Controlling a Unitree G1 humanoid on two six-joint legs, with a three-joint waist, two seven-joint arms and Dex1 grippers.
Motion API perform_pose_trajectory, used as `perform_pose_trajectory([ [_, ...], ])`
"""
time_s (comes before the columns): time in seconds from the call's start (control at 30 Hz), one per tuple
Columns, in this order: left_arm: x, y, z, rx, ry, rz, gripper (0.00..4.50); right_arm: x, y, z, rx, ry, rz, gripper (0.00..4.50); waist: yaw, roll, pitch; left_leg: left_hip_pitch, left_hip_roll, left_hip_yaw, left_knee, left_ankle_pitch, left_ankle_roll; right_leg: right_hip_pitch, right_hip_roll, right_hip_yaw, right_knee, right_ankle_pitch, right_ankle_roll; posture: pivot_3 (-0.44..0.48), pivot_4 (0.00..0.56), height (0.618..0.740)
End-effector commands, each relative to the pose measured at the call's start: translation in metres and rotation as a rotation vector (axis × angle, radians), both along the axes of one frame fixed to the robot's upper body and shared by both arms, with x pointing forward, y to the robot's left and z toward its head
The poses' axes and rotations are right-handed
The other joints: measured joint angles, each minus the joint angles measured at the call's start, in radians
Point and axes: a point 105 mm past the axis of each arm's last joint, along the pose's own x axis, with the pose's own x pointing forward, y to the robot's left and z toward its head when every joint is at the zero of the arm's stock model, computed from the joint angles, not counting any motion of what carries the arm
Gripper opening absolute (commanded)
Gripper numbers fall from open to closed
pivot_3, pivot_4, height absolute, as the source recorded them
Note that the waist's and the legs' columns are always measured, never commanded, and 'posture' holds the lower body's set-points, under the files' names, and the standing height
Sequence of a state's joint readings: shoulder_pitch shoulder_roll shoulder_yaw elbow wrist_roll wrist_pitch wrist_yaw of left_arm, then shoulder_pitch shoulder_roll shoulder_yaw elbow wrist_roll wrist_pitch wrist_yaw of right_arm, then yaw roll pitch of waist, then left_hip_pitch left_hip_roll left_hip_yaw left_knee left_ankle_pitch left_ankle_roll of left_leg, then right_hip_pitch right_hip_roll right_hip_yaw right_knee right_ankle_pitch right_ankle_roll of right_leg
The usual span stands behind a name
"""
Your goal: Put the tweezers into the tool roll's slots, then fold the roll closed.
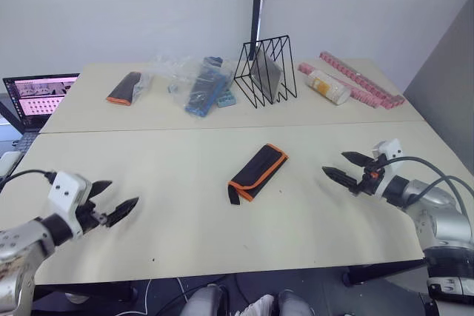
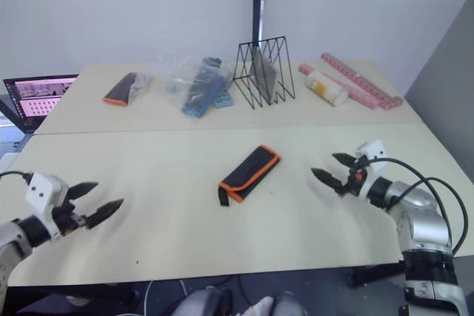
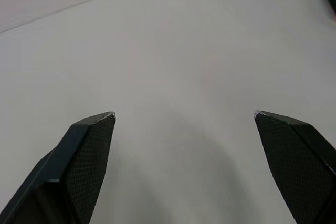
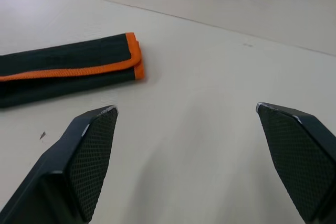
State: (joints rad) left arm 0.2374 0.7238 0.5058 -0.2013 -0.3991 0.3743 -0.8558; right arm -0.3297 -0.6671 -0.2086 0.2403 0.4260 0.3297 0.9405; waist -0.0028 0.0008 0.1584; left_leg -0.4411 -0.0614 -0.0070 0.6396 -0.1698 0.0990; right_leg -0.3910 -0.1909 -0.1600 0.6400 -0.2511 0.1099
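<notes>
One black fabric tool roll with orange edging [image 1: 257, 172] lies folded shut in the middle of the frame, on the pale worktop [image 1: 178, 220]. Its long side runs on a slant, from lower left up to upper right. The right gripper [image 1: 344, 167] is the nearer one, with the roll just to its left. The left gripper [image 1: 118, 199], at lower left, is well apart from it. Both have their jaws spread wide, holding nothing. The tweezers may be tucked inside; I cannot tell. One black wire rack [image 1: 266, 72] stands at the back.
</notes>
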Motion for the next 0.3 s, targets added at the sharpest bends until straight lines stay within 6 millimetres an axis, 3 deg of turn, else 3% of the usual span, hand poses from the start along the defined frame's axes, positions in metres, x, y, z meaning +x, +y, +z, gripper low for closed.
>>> perform_pose_trajectory([
  [0.03,-0.0012,0.0003,0.012,0.01,-0.056,-0.002,4.5,-0.0013,0.0001,0.0116,0.0,-0.032,0.006,4.48,0.024,-0.008,0.005,-0.004,0.004,-0.001,0.007,-0.004,-0.008,0.0,-0.004,0.022,-0.009,-0.003,0.004,0.0,0.15,0.712],
  [0.1,-0.0018,-0.0011,0.0113,0.001,-0.063,0.0,4.5,-0.0013,-0.0019,0.0117,-0.002,-0.031,-0.001,4.48,0.043,-0.008,0.006,-0.004,0.013,-0.009,0.006,-0.008,-0.033,-0.004,-0.003,0.029,-0.006,-0.004,-0.002,0.0,0.15,0.712],
  [0.17,-0.0027,-0.0036,0.0103,0.003,-0.068,-0.006,4.5,-0.0019,-0.0035,0.0119,-0.006,-0.03,-0.002,4.48,0.051,-0.008,0.006,-0.005,0.034,-0.011,0.001,-0.005,-0.051,-0.005,0.013,0.022,0.0,-0.007,-0.012,0.0,0.15,0.712],
  [0.27,-0.0037,-0.0045,0.0077,0.006,-0.074,-0.009,4.5,-0.0027,-0.0077,0.0127,-0.011,-0.029,-0.011,4.48,0.049,-0.007,0.007,-0.001,0.055,-0.004,0.0,0.0,-0.063,-0.005,0.026,0.008,0.011,-0.012,-0.071,0.0,0.15,0.712],
  [0.3,-0.0037,-0.0037,0.0082,-0.003,-0.077,-0.009,4.5,-0.0029,-0.0094,0.0129,-0.013,-0.029,-0.015,4.48,0.049,-0.007,0.007,0.001,0.061,0.0,0.0,0.0,-0.064,-0.006,0.031,0.006,0.015,-0.012,-0.08,0.0,0.15,0.712],
])
